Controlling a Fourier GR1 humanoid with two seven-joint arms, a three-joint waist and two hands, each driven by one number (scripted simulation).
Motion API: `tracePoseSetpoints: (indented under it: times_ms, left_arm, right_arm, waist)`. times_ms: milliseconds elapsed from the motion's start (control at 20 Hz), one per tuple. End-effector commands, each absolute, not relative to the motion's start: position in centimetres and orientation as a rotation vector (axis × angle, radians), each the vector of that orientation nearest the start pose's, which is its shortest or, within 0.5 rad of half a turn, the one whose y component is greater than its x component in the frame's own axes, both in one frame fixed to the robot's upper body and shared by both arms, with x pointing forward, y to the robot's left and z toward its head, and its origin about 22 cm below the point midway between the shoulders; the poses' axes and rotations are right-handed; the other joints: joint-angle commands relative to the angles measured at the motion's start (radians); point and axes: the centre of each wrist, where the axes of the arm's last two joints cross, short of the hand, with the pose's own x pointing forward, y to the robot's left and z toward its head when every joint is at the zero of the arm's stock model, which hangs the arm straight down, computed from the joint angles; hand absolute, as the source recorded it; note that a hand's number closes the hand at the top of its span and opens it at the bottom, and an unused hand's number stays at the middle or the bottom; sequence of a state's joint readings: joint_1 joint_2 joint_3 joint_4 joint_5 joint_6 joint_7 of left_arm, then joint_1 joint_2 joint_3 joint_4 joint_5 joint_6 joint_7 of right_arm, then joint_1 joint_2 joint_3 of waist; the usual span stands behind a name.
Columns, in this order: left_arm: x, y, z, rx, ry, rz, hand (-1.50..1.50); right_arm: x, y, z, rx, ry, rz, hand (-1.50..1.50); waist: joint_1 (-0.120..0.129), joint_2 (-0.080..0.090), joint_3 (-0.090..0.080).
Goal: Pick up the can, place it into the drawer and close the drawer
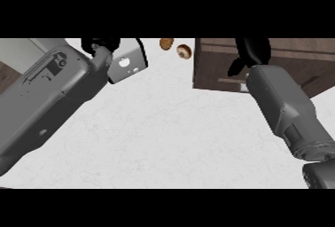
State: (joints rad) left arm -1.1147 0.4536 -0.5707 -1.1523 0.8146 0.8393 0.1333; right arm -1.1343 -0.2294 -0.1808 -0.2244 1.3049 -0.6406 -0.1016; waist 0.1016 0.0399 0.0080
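Drawer (216, 66) of dark wood sits at the table's (163, 133) far right corner, right robot hand (254, 51) over it; the can's place cannot be told. Left robot hand (99, 44) is far left; neither hand's state shows.

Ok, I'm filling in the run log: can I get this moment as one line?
right hand at wooden drawer | left hand beside grey object | can not identified | drawer state unclear
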Motion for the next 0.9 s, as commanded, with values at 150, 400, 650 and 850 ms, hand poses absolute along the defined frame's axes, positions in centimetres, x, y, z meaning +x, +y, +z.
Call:
tracePoseSetpoints:
  times_ms: [150, 400, 650, 850]
  left_arm:
    - [38.9, 13.6, 22.3, 0.028, -1.72, 0.129, -1.5]
    - [38.6, 12.3, 22.6, 0.015, -1.728, 0.14, -1.5]
    - [38.1, 12.2, 22.2, 0.03, -1.724, 0.127, -1.5]
    - [38.1, 12.8, 23.8, 0.015, -1.731, 0.134, -1.5]
  right_arm:
    - [47.3, -19.8, 12.6, -1.294, -1.685, 1.02, -1.5]
    - [47.5, -17.9, 13.0, -0.923, -1.8, 0.755, -1.5]
    - [47.6, -18.0, 13.3, -0.712, -1.84, 0.547, -1.5]
    - [47.5, -18.3, 12.8, -0.648, -1.851, 0.537, -1.5]
  waist:
    - [0.03, 0.0, -0.006]
    - [0.013, -0.006, -0.001]
    - [0.011, -0.013, -0.002]
    - [-0.001, -0.011, -0.004]
